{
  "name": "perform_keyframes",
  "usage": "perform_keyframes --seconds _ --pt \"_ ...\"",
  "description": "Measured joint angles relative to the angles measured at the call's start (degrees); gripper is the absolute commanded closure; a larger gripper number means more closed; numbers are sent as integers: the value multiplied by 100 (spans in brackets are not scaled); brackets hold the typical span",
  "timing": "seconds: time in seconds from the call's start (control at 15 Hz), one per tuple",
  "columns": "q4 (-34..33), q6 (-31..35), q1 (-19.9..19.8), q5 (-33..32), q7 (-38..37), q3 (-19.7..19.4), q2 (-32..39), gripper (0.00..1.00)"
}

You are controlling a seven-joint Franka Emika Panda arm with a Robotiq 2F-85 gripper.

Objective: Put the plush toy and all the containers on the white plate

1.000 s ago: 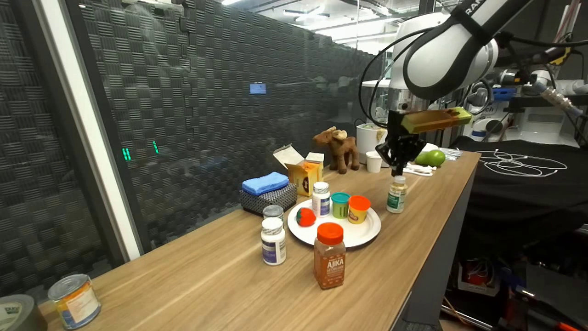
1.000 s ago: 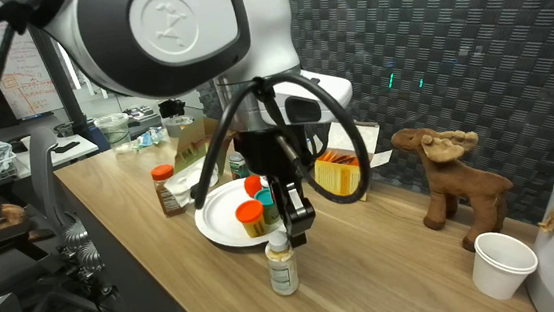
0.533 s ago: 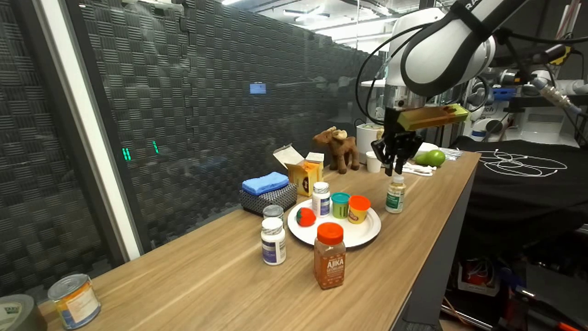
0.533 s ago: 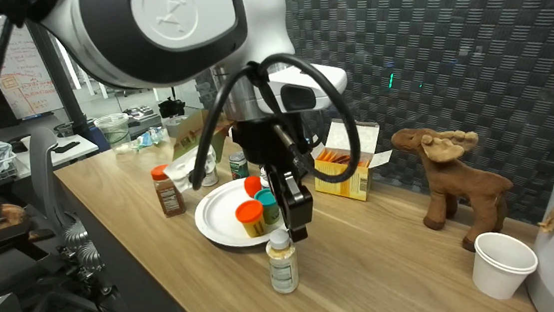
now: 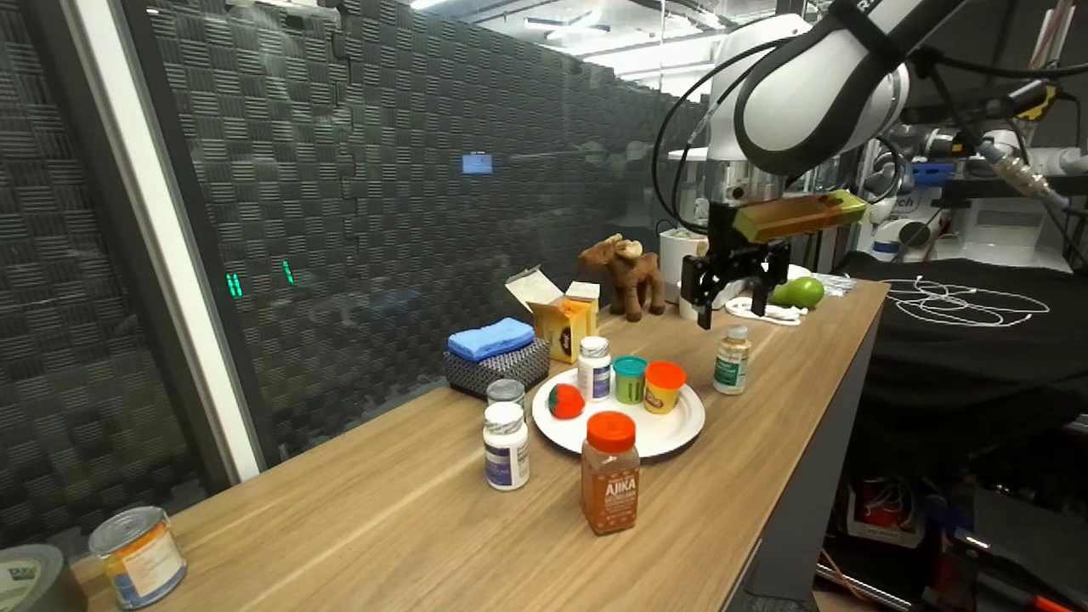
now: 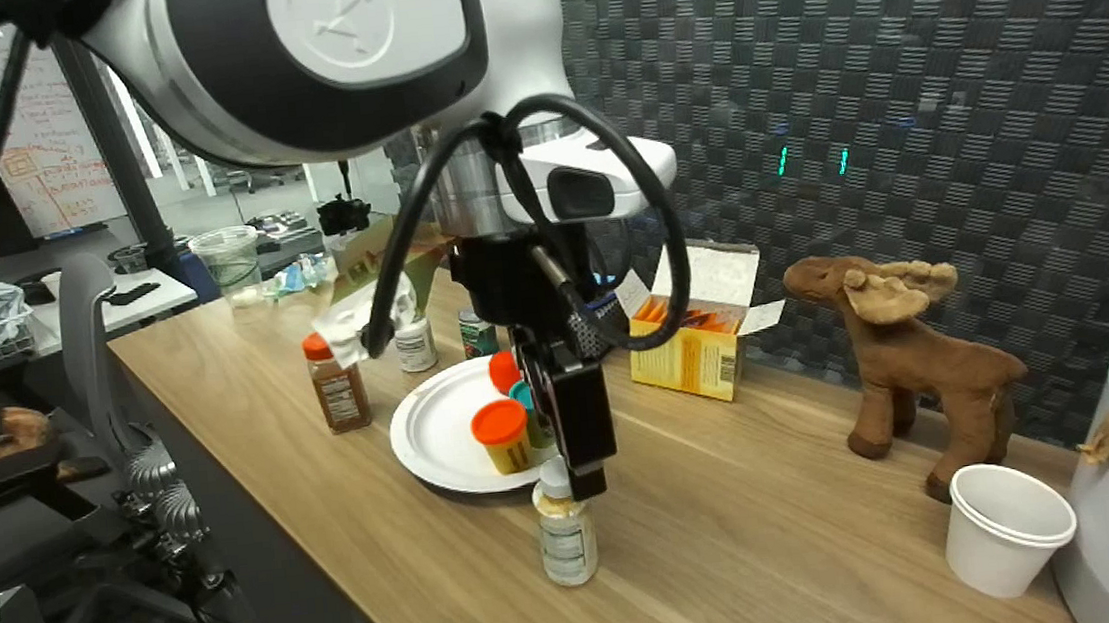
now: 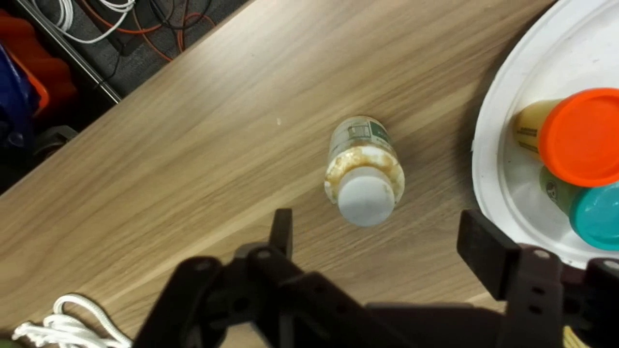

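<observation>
My gripper [image 7: 379, 234] stands open above the table, with nothing between its fingers. Just beyond and below the fingertips, a small white-capped bottle with a green label [image 7: 360, 154] stands upright, seen also in an exterior view [image 5: 731, 371]. Close by lies the white plate [image 5: 654, 444], bearing a white pill bottle [image 5: 594, 378], a teal-lidded tub [image 5: 630, 387], an orange-lidded tub [image 5: 660, 398] and a red-and-green item [image 5: 567, 401]. Off the plate are a red-lidded jar [image 5: 610, 489], another white bottle [image 5: 507, 459] and a can [image 5: 505, 391]. The brown plush toy [image 6: 919, 350] stands by the wall.
A yellow box with raised flaps [image 5: 565, 327] and a blue cloth [image 5: 491, 338] on a dark box [image 5: 501, 367] line the wall. Paper cups [image 6: 1006, 538] stand near the plush toy. White cord [image 7: 82, 321] lies on the table. Another can [image 5: 140, 561] is at the far end.
The gripper's fingers have spread from shut to wide apart. The gripper has shifted slightly toward the plate side in an exterior view. The bottle beneath it has barely moved.
</observation>
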State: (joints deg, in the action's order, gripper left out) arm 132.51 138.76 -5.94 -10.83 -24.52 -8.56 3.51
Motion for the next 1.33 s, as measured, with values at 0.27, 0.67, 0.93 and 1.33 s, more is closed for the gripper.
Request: perform_keyframes --seconds 0.27,0.67,0.93,1.33 --pt "-7 -90 0 124 15 1 35 34" --pt "-18 -170 0 270 31 14 47 82" --pt "-27 -243 0 278 31 16 48 80" --pt "-45 -254 21 211 -23 31 2 82"
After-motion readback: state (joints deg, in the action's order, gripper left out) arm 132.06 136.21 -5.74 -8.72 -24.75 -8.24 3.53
